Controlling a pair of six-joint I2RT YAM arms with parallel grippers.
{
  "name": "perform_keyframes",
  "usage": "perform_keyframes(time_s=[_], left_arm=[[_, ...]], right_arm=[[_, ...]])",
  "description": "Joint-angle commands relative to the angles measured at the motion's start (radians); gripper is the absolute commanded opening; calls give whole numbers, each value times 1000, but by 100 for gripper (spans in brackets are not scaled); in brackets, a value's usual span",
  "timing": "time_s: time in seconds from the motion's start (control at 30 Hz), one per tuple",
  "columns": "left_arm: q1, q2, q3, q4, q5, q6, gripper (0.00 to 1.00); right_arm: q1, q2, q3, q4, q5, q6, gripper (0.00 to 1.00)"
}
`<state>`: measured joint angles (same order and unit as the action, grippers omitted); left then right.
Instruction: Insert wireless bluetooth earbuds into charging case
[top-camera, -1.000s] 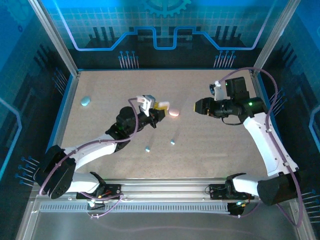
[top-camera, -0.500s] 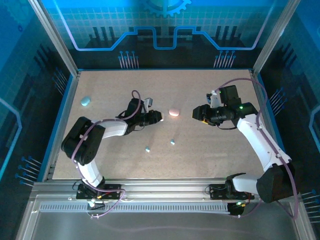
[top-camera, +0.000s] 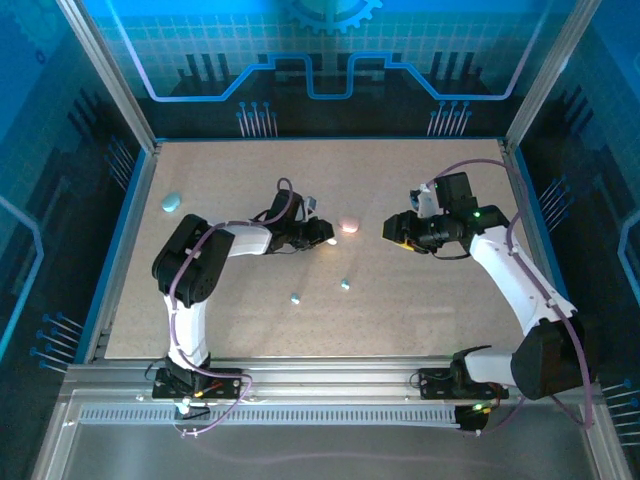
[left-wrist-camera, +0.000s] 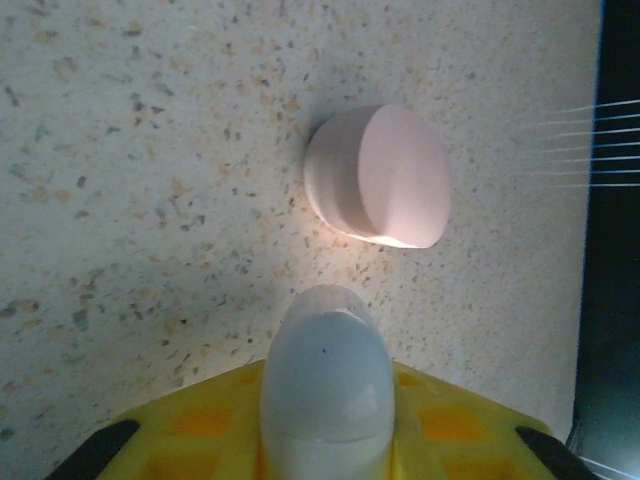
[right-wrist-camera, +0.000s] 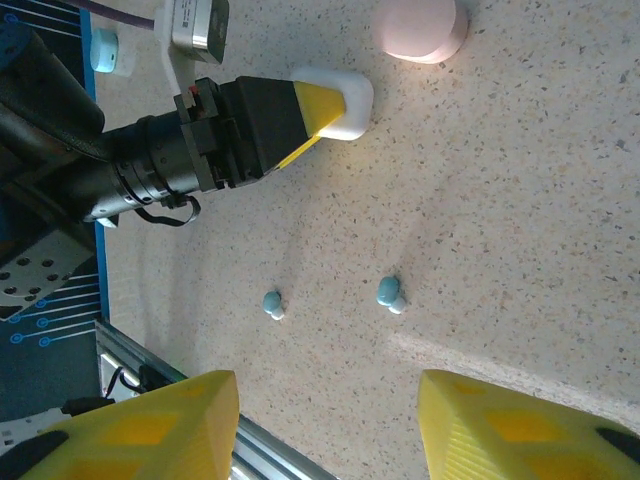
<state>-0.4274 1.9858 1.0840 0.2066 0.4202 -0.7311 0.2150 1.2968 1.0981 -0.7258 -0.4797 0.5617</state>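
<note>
The light blue earbuds (top-camera: 296, 298) lie loose at lower centre of the overhead view, the pink case (top-camera: 348, 226) above looks unopened, the left gripper (top-camera: 327, 237) is pinched together beside it and the right gripper (top-camera: 392, 230) is spread empty, so setting down the left gripper's white case probably comes next.

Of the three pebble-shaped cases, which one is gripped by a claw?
The white case, clamped in the left claw. The pink case lies free just ahead of it; the light blue case lies alone, far to the left.
</note>
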Motion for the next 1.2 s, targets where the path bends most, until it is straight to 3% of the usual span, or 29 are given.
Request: perform_keyframes(time_s=[0.0, 0.37, 0.6, 0.83, 1.17], left_arm=[[1, 23, 66, -178, -38, 49, 26], [3, 0, 155, -424, -178, 170, 53], [31, -146, 205, -599, -377, 299, 65], [238, -271, 243, -725, -477, 408, 76], [562, -225, 278, -698, -531, 418, 89]], right_arm=[[3, 9, -7, 13, -19, 6, 52], [2, 6, -9, 9, -16, -4, 52], [1, -15, -13, 3, 3, -23, 53], [-2, -29, -26, 6, 19, -30, 55], [28, -56, -70, 106, -22, 22, 66]])
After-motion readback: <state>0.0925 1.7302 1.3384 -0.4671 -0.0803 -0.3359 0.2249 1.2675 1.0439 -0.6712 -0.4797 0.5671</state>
